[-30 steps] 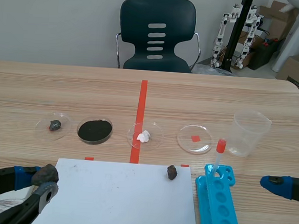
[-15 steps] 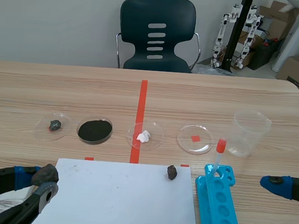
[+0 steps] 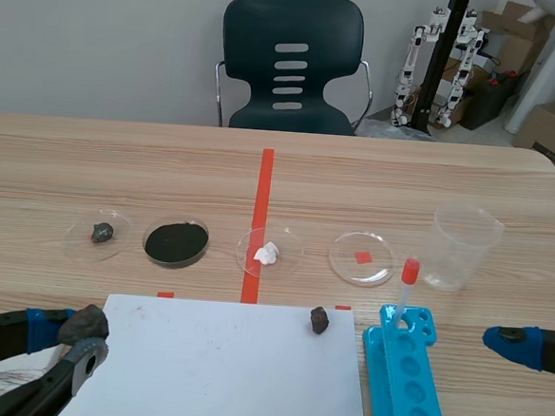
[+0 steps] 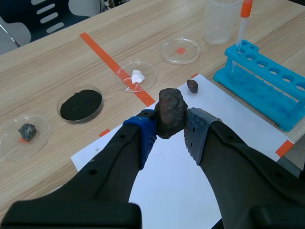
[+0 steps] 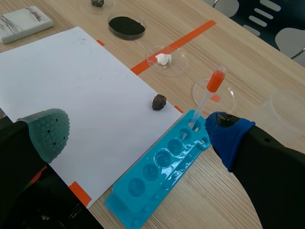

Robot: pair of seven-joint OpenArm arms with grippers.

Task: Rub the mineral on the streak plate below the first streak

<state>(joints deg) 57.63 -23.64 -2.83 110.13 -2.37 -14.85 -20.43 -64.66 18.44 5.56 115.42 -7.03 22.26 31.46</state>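
Wood table [image 3: 404, 174], white paper [image 3: 219, 366] near centre. Left gripper [image 4: 170, 128] clamps the dark mineral [image 4: 170, 110] at the paper's left edge. Streak plate [image 5: 25, 20] sits in the near-left corner, just left of the paper. Right gripper [image 5: 136, 136] is spread wide, near right, by the blue rack [image 3: 407, 393]. Dishes [image 3: 269, 250] and beaker [image 3: 463, 248] are farther back. Chair [image 3: 289, 66] stands past the far edge.

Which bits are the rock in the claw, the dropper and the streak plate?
Rock [image 4: 170, 112], left wrist view: its middle.
Dropper [image 5: 216, 80], right wrist view: its orange bulb.
Streak plate [image 5: 26, 21], right wrist view: its top face.
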